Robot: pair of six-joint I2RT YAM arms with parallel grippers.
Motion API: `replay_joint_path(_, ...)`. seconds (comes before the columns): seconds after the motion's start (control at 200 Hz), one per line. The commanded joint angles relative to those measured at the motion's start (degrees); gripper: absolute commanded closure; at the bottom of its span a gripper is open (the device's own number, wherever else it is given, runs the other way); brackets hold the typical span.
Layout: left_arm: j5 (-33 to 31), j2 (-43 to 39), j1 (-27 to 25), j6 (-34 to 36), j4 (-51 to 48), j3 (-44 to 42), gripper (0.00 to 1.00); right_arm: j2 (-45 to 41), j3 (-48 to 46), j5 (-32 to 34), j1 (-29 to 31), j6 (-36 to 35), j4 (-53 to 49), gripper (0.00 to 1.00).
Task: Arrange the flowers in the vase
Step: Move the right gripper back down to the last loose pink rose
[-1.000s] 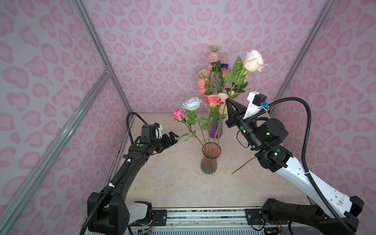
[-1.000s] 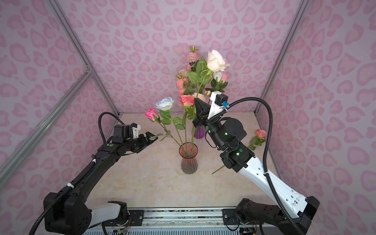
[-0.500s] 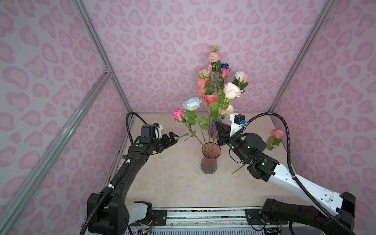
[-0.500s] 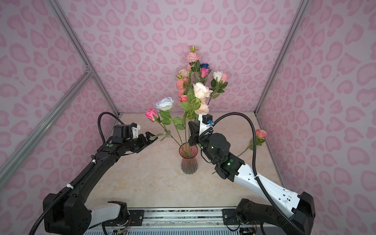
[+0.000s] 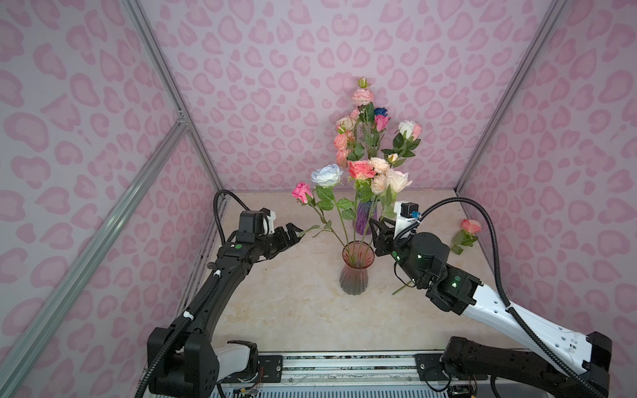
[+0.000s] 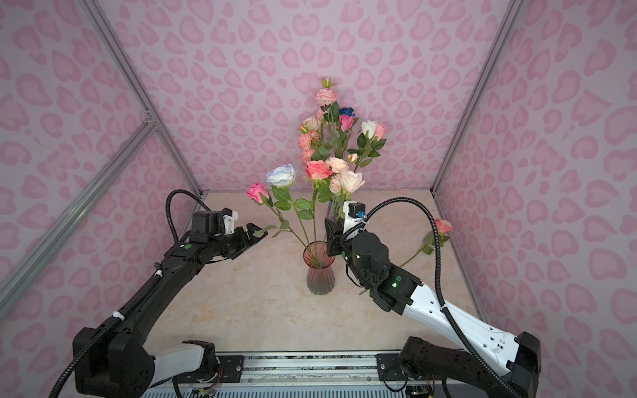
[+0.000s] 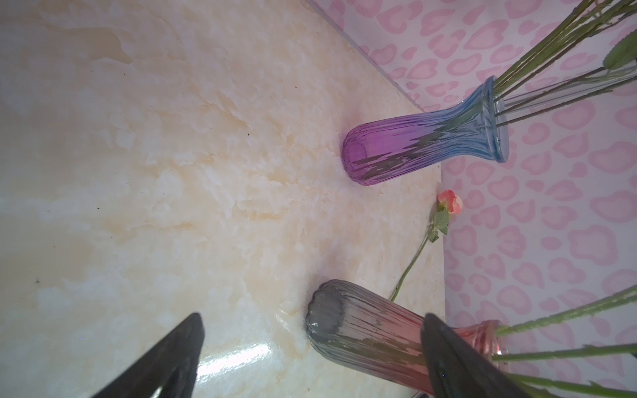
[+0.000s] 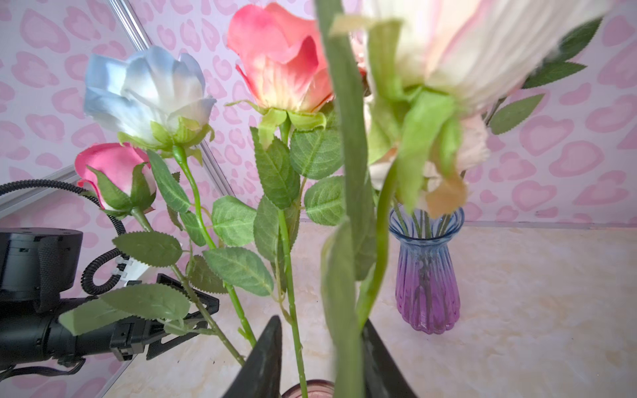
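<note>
- My right end effector sits just beside the mouth of the near vase. Its jaws are parted, and the stem of the cream rose runs loose between them, so nothing is clamped. That stem goes down into the vase.
- A long leaf hangs between my fingers. If I back away at an angle instead of straight off the stem, I judge a finger could snag it. That could lift the rose back out or drag the vase along.
- The near vase is slim and carries several long flowers: the cream rose, a coral rose, a white-blue rose and a pink rose, all leaning outward. It looks top-heavy to me, and a light knock from my wrist might tip it on the glossy desk.
- My left end effector hovers wide open and empty, right by a low leaf of the pink rose. I cannot tell whether they touch. Any push forward there would lever that stem sideways in the vase.
- A loose rose lies on the desk to my right, with its stem passing under my right arm. A careless sweep of that arm could shove it out of easy reach.
- Farthest back, a purple vase holds a tall bunch, just behind the near one. Overreaching could bump it.
</note>
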Motion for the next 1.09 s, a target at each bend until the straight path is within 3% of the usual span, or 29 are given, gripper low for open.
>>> replay_joint_path(0.0, 0.08, -0.46, 0.03, 0.13, 0.95, 0.08, 0.01, -1.12, 0.22, 0.88, 0.14, 1.21, -4.26, 0.58)
replay_joint_path(0.235, 1.25, -0.99, 0.00, -0.21, 1.61, -0.06, 0.01, -5.26, -0.12, 3.52, 0.04, 1.91, -9.05, 0.43)
replay_joint_path(0.675, 2.25, 0.83, 0.00, -1.28, 1.73, -0.52, 0.00, -12.74, 2.27, 10.10, -2.17, 3.42, -21.65, 0.38)
replay_joint_path(0.785, 1.57, -0.24, 0.02, -1.26, 1.62, -0.56, 0.01, -14.88, 2.74, 8.16, -9.23, 5.56, -26.56, 0.42)
replay_joint_path(0.865, 1.49, -0.59, -0.01, -1.19, 1.49, -0.33, 0.01, -14.15, 2.95, 5.84, -18.21, 7.46, -30.41, 0.44)
replay_joint_path(1.005, 1.97, -1.33, -0.09, -1.56, 1.77, -0.69, 0.01, -7.90, 0.56, -9.05, -39.76, 11.53, -33.86, 0.45)
replay_joint_path(1.09, 3.07, -1.77, -0.51, -2.46, 2.89, -1.36, 0.01, -1.88, -1.15, -16.79, -49.33, 12.84, -33.18, 0.44)
